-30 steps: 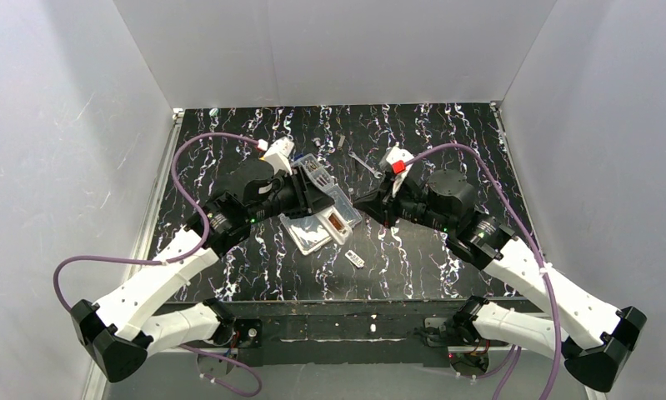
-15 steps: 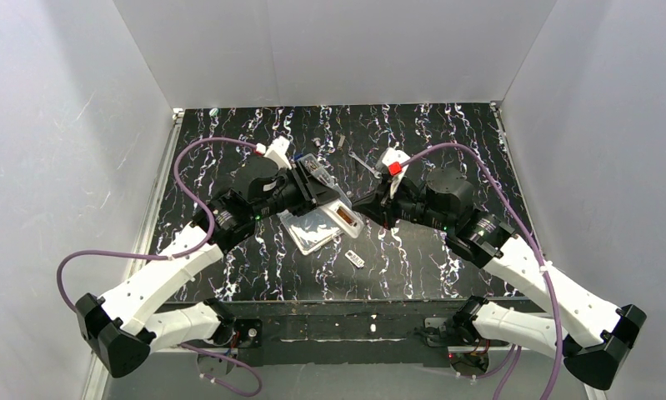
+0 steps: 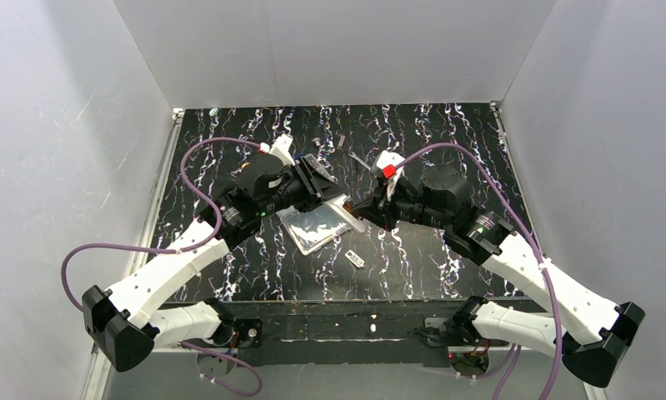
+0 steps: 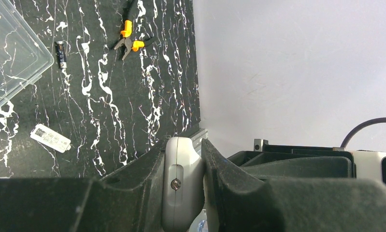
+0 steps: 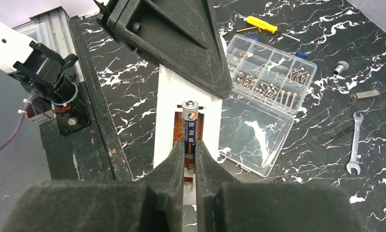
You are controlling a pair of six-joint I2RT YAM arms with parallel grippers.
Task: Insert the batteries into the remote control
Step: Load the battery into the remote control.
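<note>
The remote control (image 5: 164,116) had been shifted slightly, clamped in the left gripper (image 4: 183,179), compartment (image 5: 178,131) exposed so the battery (image 5: 191,126) pinched by the right gripper (image 5: 191,157) could be seated.

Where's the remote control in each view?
Top external: remote control at centre, between the arms.
Left wrist: remote control bottom centre, edge-on in the left pincer.
Right wrist: remote control centre, upright behind the battery.
Shared landmark: clear box.
</note>
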